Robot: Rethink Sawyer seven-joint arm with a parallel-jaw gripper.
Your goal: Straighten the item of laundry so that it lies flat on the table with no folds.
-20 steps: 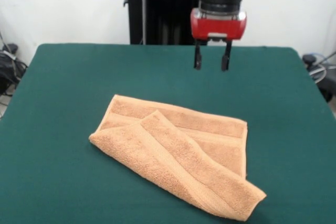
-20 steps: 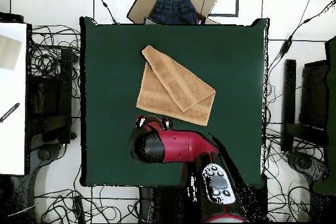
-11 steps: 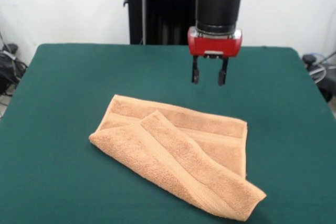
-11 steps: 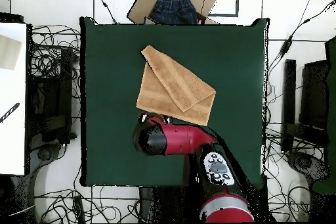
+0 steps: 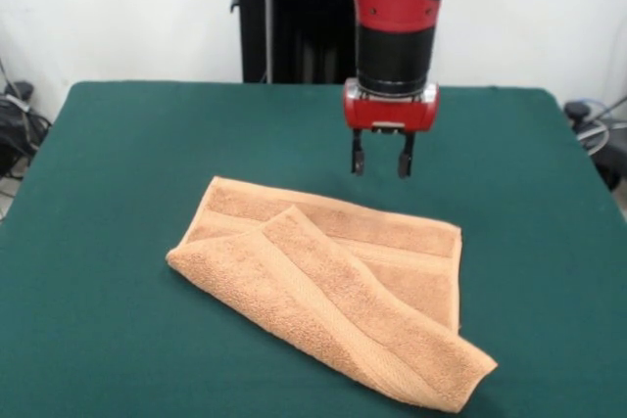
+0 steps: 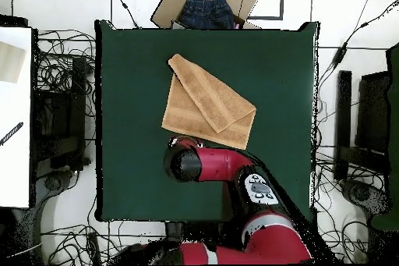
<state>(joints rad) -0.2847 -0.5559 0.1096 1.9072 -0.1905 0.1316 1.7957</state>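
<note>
Towel point(image 5: 338, 296) folded on table point(image 5: 118, 163), one of each.
Front view shows gripper point(image 5: 379, 162) open above its far edge; overhead adds one box point(image 6: 204, 3).

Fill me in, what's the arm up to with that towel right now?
The gripper hangs open in the air just beyond the far edge of the tan towel, touching nothing. The towel lies on the green table with one part folded diagonally over the rest, so it isn't flat yet. The overhead view shows the arm's end right by the towel's edge. No grasp has been made.
</note>
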